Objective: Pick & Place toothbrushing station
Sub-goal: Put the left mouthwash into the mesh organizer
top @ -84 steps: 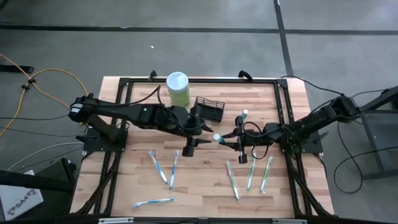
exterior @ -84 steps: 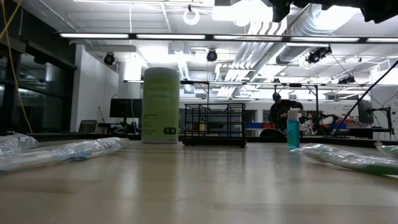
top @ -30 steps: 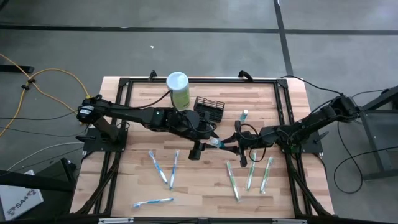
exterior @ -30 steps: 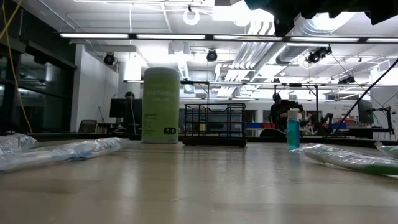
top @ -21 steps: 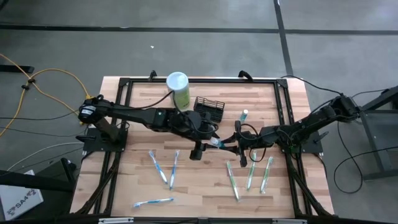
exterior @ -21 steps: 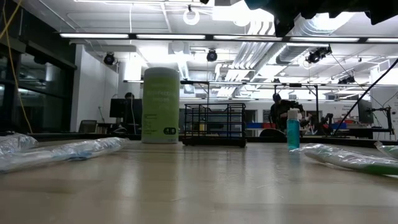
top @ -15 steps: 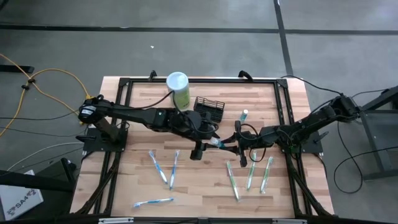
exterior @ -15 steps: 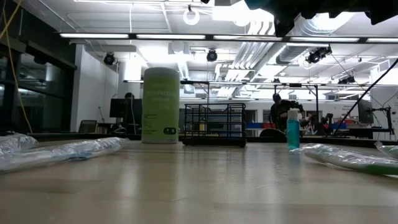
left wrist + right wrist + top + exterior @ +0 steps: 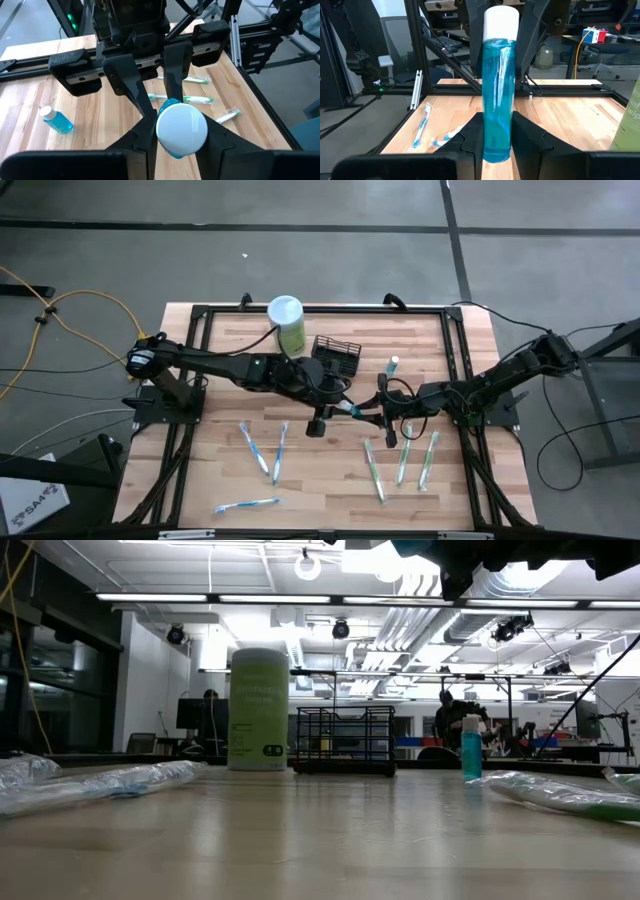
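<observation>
Two grippers meet over the middle of the table on one blue bottle (image 9: 498, 85), a clear cylinder of blue liquid with a white cap. The right gripper (image 9: 498, 131) clamps its lower body between narrow fingers. The left gripper (image 9: 181, 131) faces it, its fingers (image 9: 141, 134) set on either side of the white cap (image 9: 182, 128) and just touching it; whether that hold is firm yet I cannot tell. The bottle's long axis runs along the line between the two wrists, cap toward the left arm.

From this meeting point the toothbrushing station (image 9: 336, 355) lies toward the far edge of the table, just beyond the left gripper and near the left arm's forearm, so the left arm is the nearer one. It is a small black wire-mesh caddy with open compartments, upright, beside a pale green canister (image 9: 287, 323). A second small blue bottle (image 9: 394, 365) stands apart on its right. Wrapped toothbrushes (image 9: 402, 461) lie on the near half of the table.
</observation>
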Tool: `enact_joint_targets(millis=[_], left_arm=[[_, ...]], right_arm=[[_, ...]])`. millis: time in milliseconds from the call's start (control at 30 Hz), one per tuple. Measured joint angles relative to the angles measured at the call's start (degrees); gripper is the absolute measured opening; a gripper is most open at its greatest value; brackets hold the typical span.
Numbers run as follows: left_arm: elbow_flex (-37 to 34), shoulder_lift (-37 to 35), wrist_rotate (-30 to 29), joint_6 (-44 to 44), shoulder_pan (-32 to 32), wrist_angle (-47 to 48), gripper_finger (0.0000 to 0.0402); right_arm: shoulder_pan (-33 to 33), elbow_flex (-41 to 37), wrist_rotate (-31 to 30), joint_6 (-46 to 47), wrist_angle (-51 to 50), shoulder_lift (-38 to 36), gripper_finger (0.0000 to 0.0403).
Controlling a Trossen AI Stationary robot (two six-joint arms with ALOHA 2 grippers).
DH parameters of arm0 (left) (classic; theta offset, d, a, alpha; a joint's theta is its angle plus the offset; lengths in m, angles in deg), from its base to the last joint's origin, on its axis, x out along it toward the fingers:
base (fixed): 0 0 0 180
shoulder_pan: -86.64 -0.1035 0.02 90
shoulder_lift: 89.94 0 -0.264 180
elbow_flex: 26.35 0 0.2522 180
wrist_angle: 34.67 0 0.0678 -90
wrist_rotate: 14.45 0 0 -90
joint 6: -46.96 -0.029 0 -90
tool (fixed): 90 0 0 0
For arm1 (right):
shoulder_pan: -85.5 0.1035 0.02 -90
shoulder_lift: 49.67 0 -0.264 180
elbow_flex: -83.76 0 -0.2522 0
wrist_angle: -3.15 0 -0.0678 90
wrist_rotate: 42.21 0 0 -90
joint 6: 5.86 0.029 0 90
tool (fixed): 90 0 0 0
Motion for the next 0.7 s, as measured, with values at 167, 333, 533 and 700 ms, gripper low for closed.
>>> enact_joint_targets(millis=[167, 333, 533, 700], left_arm=[[0.0, 0.0, 0.0, 1.2, 0.0, 0.0, 0.0086], [0.0, 0.0, -0.1, 1.4, 0.4, 0.0, 0.0086], [0.0, 0.0, -0.3, 1.7, 0.4, 0.1, 0.0086], [0.0, 0.0, -0.4, 2.8, 0.4, 0.1, 0.0086]], right_arm=[[0.0, 0.0, 0.1, 0.0, 0.0, 0.0, 0.0071], [0.0, 0.0, 0.3, 0.0, 0.0, 0.0, 0.0072], [0.1, 0.0, -2.4, -0.1, 0.0, 0.0, 0.0109], [0.0, 0.0, -3.0, -0.6, -0.1, 0.0, 0.0164]])
